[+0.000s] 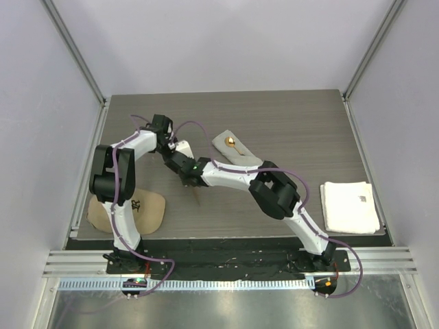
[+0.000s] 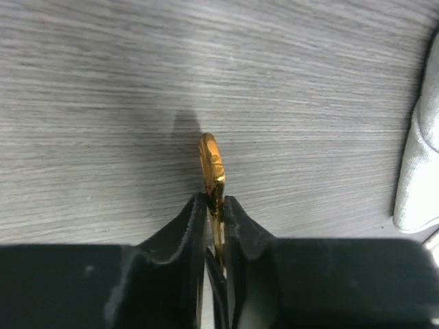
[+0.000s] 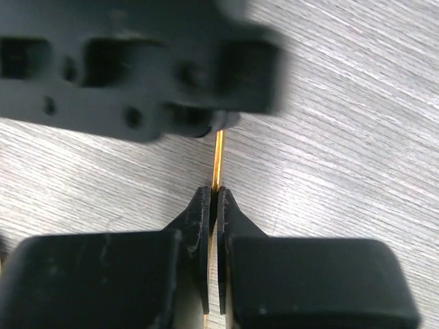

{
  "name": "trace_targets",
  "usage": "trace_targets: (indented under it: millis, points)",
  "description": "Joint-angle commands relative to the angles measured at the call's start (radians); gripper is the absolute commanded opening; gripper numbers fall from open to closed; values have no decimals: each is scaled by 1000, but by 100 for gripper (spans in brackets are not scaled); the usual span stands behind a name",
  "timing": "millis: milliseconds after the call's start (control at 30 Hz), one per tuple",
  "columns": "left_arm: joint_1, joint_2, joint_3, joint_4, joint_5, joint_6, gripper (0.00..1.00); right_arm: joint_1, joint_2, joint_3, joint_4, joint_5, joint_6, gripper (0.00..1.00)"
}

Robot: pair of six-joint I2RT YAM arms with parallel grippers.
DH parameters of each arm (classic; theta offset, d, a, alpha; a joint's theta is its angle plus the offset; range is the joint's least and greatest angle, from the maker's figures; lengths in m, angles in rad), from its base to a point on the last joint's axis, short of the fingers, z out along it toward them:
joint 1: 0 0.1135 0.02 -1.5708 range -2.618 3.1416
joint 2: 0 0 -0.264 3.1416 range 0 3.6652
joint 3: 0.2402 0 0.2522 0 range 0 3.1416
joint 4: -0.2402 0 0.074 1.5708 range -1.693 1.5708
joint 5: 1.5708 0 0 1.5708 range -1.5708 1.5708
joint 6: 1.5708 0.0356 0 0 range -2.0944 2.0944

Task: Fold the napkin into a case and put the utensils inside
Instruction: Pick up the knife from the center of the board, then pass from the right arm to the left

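With a gold utensil [image 2: 212,161] between its black pads, the left gripper [image 2: 215,205] is loosening its jaws around the piece. The piece is seen edge-on and projects beyond the fingertips above the wood-grain table [image 1: 295,116]. Its shadow falls on the wood just beside it.

Right gripper [image 3: 213,195]: jaws closed tight, on the thin gold shaft of the same utensil. The shaft runs from the fingertips to the left gripper's body, which is blurred across the top of the right wrist view. In the overhead view the two arms meet left of the table's centre. The held utensil shows there as a thin rod.

Napkin [image 1: 236,152]: light grey, folded into a narrow strip, lying on the table just right of the two grippers and apart from them. Its edge shows at the right border of the left wrist view. A gold spoon [image 1: 232,142] rests at the far end of the folded cloth, bowl visible. Whether its handle is tucked inside cannot be told.

White towel [image 1: 350,205]: folded, at the near right of the table, well apart from the napkin.

Tan cap [image 1: 137,209]: at the near left corner, beside the left arm.
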Motion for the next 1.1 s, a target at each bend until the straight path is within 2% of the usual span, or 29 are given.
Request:
trace_targets:
  millis: [0,33,100,133,167,233,267,333,433,533,633,733,767,833,867,900,967,1067]
  points:
    - [18,-28,38,-50,22,43,27,-20,-2,-203,-18,-144,22,1]
    - [24,-43,62,-56,41,51,32,-29,-35,-241,17,-204,19,1]
    - [47,-80,81,-70,62,64,51,-74,-124,-365,137,-277,32,1]
    - [56,-94,89,-72,76,67,57,-95,-151,-400,174,-346,35,1]
    - [79,-106,98,-75,99,66,68,-132,-174,-466,235,-446,44,1]
    - [106,-155,98,-70,111,57,74,-169,-247,-528,300,-547,62,1]
    - [129,-179,77,-63,131,52,80,-183,-270,-569,332,-601,68,1]
    - [142,-256,45,-21,141,48,80,-230,-319,-592,353,-670,101,1]
    - [128,-366,-34,38,148,54,74,-308,-390,-643,429,-813,179,1]
    - [61,-485,-136,124,87,87,72,-383,-438,-665,472,-917,283,1]
    - [-21,-615,-230,187,126,100,71,-456,-522,-729,648,-979,410,1]
    - [-56,-696,-323,285,330,57,70,-529,-586,-809,890,-1045,519,1]
    - [-79,-718,-333,305,357,51,70,-545,-603,-856,1053,-1060,617,1]
    - [-117,-738,-351,307,374,46,71,-572,-610,-934,1251,-1074,726,1]
    - [-167,-743,-356,309,366,41,74,-588,-608,-957,1435,-1071,839,1]
    - [-192,-753,-359,310,349,38,74,-591,-606,-977,1515,-1056,881,1]
    - [-249,-759,-396,362,346,-33,75,-591,-603,-1023,1673,-1007,946,1]
    - [-291,-755,-433,508,343,-132,78,-591,-617,-1071,1778,-959,1009,1]
